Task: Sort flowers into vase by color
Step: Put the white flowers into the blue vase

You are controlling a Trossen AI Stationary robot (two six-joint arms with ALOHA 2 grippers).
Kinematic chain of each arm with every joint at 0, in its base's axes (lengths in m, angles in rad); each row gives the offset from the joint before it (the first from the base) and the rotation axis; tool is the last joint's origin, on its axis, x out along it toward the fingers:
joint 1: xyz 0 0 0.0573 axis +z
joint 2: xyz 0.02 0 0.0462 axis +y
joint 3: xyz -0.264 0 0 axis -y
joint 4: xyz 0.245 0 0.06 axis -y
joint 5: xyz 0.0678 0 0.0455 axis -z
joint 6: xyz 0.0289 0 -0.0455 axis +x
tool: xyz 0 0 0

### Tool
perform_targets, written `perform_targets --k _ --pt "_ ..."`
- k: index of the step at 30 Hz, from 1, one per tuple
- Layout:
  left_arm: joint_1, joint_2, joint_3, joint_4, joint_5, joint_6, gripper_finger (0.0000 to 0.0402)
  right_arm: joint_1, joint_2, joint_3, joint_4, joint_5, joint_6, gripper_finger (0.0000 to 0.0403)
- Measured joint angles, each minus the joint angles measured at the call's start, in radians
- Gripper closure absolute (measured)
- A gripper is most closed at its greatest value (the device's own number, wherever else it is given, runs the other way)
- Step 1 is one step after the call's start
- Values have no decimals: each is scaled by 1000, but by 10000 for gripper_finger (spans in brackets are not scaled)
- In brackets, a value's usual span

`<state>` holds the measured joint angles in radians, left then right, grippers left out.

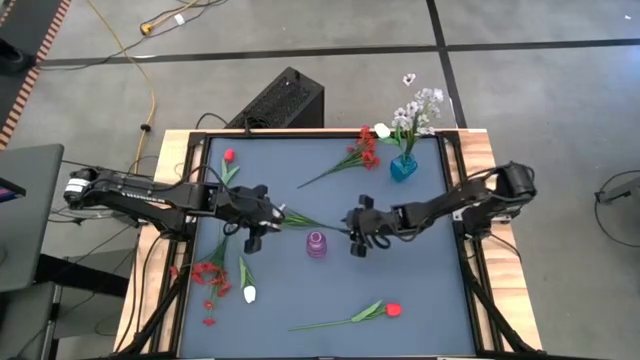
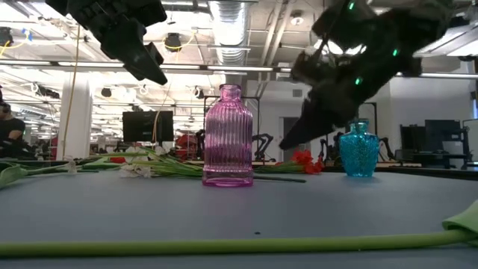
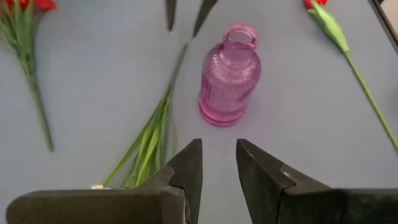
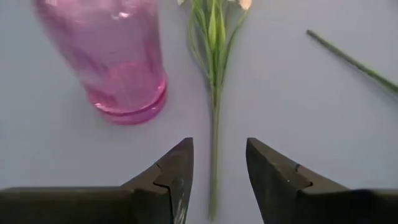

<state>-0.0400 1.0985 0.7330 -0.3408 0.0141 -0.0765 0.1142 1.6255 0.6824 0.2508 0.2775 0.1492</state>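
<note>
Pink ribbed glass vase [image 1: 316,244] stands upright at the middle of the grey-blue bench [image 1: 420,300], and both arms crowd in on it! The right hand [image 4: 216,168] hovers over the bare end of a pale white spray [image 1: 305,221] lying flat on the bench just beside the vase, its fingers [image 4: 177,168] parted on either side of the green stem and not touching it. Across from it, the left hand [image 3: 217,168] hangs above the same spray's blossom end, fingers a little apart, nothing between them. Over at the far right corner a blue glass vase [image 1: 403,166] holds white blooms. A red spray [image 1: 362,152] lies near it, a red tulip bud [image 1: 229,157] sits at the far left, more red sprays [image 1: 209,275] and a white bud [image 1: 249,293] lie near left, and a red tulip stem [image 1: 370,313] lies along the near edge.
</note>
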Motion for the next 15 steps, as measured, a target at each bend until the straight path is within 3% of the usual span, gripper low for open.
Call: perform_targets --k 6,15 --pt "0 0 0 1 0 -6 315 -44 111 -11 119 -96 33 236" --pt "0 0 0 20 -2 -14 315 -35 240 -9 223 -49 49 249"
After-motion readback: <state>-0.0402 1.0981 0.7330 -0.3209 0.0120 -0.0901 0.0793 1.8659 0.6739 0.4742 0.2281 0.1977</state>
